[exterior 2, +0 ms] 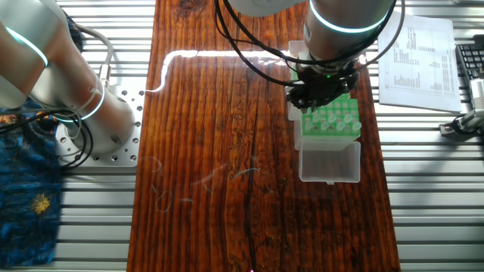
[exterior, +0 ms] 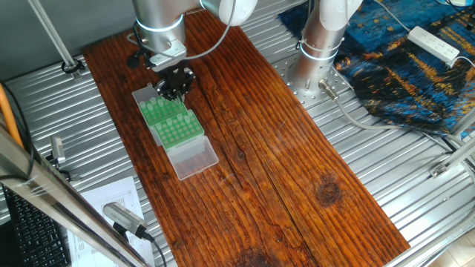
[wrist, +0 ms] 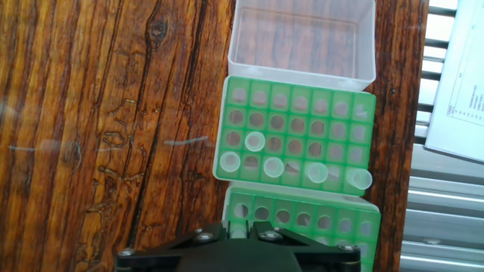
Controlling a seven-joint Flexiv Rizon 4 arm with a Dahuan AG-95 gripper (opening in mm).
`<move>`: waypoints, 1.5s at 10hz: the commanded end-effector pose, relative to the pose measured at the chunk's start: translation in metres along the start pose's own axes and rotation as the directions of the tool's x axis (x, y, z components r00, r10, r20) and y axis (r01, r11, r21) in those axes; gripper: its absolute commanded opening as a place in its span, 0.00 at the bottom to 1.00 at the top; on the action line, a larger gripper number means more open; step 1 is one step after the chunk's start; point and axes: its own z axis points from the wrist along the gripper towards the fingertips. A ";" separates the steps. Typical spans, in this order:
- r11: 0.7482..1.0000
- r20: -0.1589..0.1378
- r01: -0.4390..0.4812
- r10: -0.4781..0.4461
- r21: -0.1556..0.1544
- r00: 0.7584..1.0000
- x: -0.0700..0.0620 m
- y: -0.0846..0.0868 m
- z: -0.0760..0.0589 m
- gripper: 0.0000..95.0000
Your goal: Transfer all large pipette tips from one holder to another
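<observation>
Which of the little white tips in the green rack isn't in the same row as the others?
The pipette tip second from the left. It sits one row farther from the pincer, while the other four line up along the rack's nearest row.

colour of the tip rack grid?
Bright green rack, holding translucent whitish pipette tips. Shows best in the hand view.

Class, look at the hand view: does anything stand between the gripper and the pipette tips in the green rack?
Nothing visible does. The gripper hangs over the nearer green rack, and the pipette tips stand uncovered in the adjoining rack, open from above.
</observation>
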 end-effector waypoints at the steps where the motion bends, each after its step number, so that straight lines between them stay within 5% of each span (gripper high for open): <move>1: 0.999 -0.011 -0.032 0.032 -0.017 0.999 -0.005 0.005 -0.017 0.00; 9: 0.999 -0.011 -0.045 0.045 -0.017 0.999 -0.004 0.006 -0.021 0.00; 15: 0.998 -0.014 -0.051 0.050 -0.045 0.999 -0.001 -0.004 -0.043 0.00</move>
